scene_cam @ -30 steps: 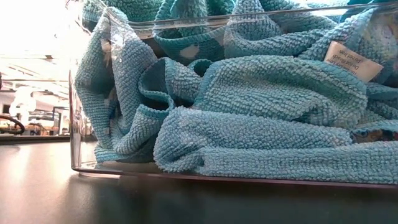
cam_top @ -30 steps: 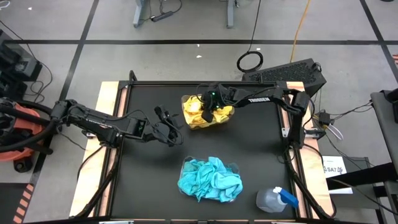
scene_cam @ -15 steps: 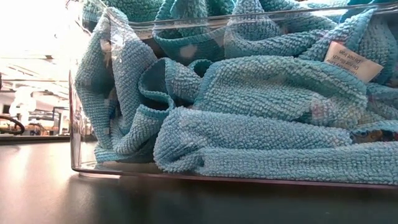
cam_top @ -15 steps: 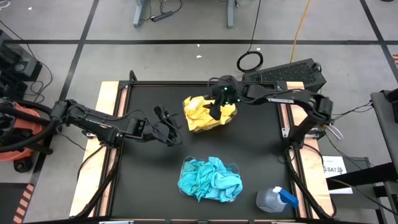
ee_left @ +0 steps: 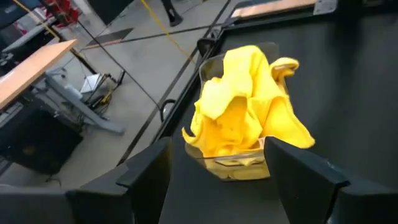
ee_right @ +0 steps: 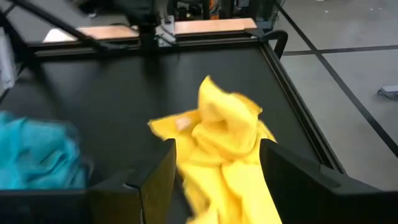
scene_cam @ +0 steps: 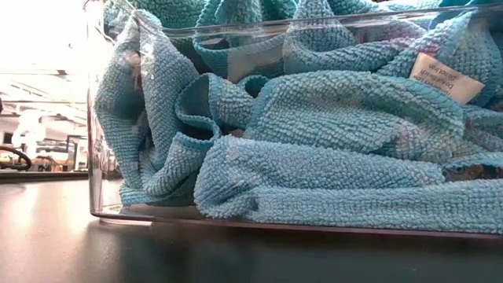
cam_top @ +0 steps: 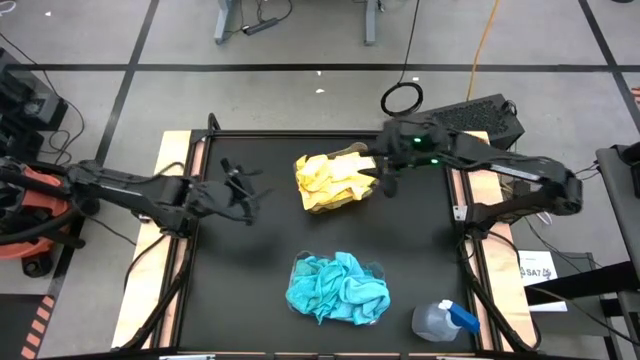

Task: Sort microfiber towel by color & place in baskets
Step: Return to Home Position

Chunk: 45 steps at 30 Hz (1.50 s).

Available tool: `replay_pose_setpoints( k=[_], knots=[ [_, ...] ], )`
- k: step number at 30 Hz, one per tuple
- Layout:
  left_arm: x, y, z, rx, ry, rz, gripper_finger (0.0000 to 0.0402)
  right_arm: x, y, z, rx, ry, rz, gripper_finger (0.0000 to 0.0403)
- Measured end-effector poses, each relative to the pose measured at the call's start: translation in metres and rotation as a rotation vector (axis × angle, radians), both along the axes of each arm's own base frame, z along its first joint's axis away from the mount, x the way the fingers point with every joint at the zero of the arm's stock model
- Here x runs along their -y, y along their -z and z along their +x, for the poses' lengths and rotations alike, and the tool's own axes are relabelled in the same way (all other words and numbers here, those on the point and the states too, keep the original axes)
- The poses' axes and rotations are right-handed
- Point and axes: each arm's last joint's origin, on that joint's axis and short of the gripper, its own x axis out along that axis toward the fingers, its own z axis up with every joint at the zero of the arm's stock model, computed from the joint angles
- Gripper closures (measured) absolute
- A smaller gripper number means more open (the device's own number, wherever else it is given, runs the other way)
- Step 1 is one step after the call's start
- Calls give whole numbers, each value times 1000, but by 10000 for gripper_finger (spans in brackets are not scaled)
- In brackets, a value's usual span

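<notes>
A heap of yellow microfiber towels (cam_top: 334, 181) fills one clear basket (ee_left: 241, 169) at the table's far middle and spills over its rim. The turquoise towels (cam_top: 338, 288) fill the other basket (scene_cam: 100, 157) at the near middle; the low view shows them pressed against its wall. My right gripper (cam_top: 385, 180) hangs open just right of the yellow heap with nothing between its fingers (ee_right: 217, 149). My left gripper (cam_top: 245, 192) stands open left of the heap, facing it (ee_left: 217, 146), also with nothing in it.
A clear spray bottle with a blue trigger (cam_top: 446, 320) stands at the near right corner. Bare black table (cam_top: 240, 270) lies to the left of both baskets and between them. Wooden side rails (cam_top: 172, 150) border the table.
My right gripper has risen off the yellow heap and drawn back toward the table's right edge, leaving the yellow towels in their basket. My left gripper has pulled back toward the left edge and risen a little. The turquoise towels have kept still.
</notes>
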Motion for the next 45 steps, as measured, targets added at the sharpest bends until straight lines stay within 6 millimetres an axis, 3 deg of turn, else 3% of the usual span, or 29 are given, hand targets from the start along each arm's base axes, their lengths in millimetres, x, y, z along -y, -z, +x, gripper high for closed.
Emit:
replay_pose_setpoints(
  k=[9,15,24,34,45],
  knots=[
    [-5,-20,-60,66,35,-40,142,-29,-29,-77,-4,-20,-15,184],
    [-7,-18,-88,136,58,-81,142,-46,-34,-118,69,-35,-29,184],
    [-12,29,-108,237,59,-124,142,-57,15,-154,163,-19,9,184],
    [-13,52,-115,384,98,-164,142,-63,72,-173,279,-4,55,184],
    [-10,88,-107,470,126,-166,142,-66,103,-178,526,-48,64,184]
  ],
)
